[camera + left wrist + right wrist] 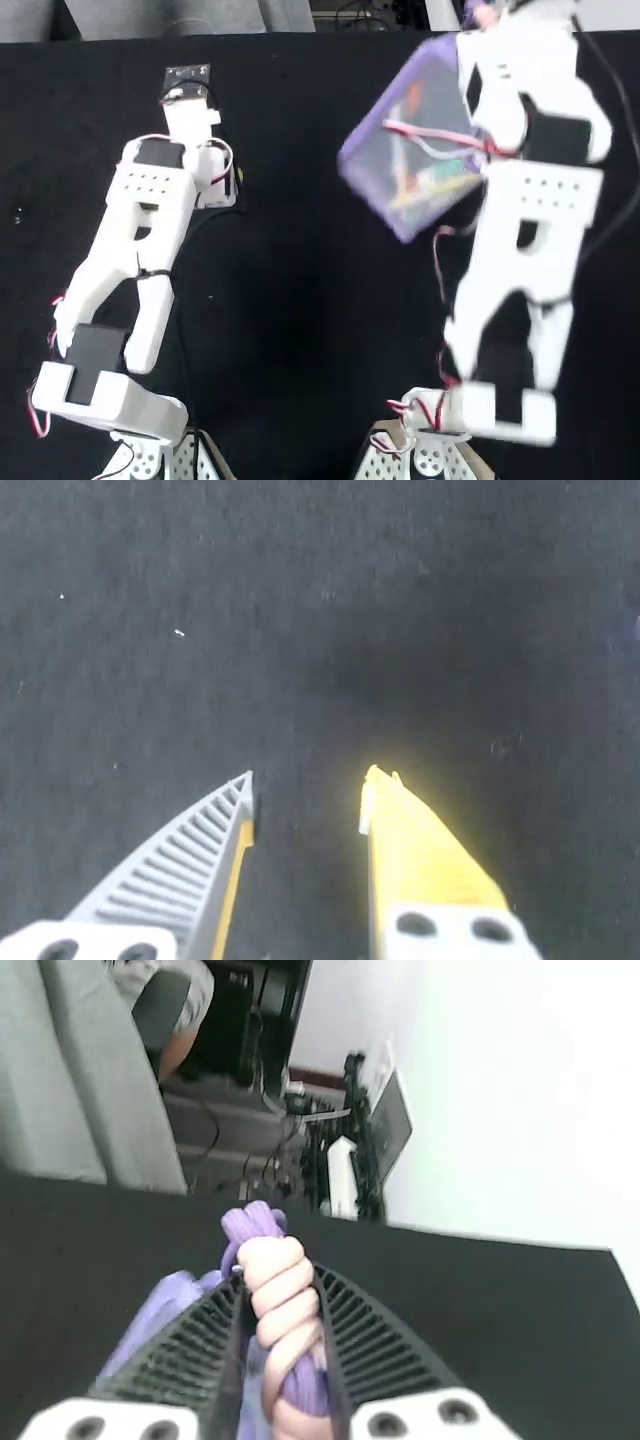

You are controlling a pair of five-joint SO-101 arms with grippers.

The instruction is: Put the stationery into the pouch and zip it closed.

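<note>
purple pouch (415, 140) is up off the black table (300, 300), hanging tilted on one corner at the far right, just beside the right arm (530, 190). stationery (425, 180) shows through its clear face, pink, orange and green bits, too blurred to name each. wires from the arm cross in front of the pouch. right gripper (278, 1280) is clamped on a pink and purple bunched part at the pouch's top edge, fingers tight on both sides; cannot tell if that part is a strap or a pull. pouch body (165, 1305) hangs below the fingers. zip state cannot tell. left gripper (310, 780) sits well apart on the left side, low over bare table, fingers apart with nothing between them
</note>
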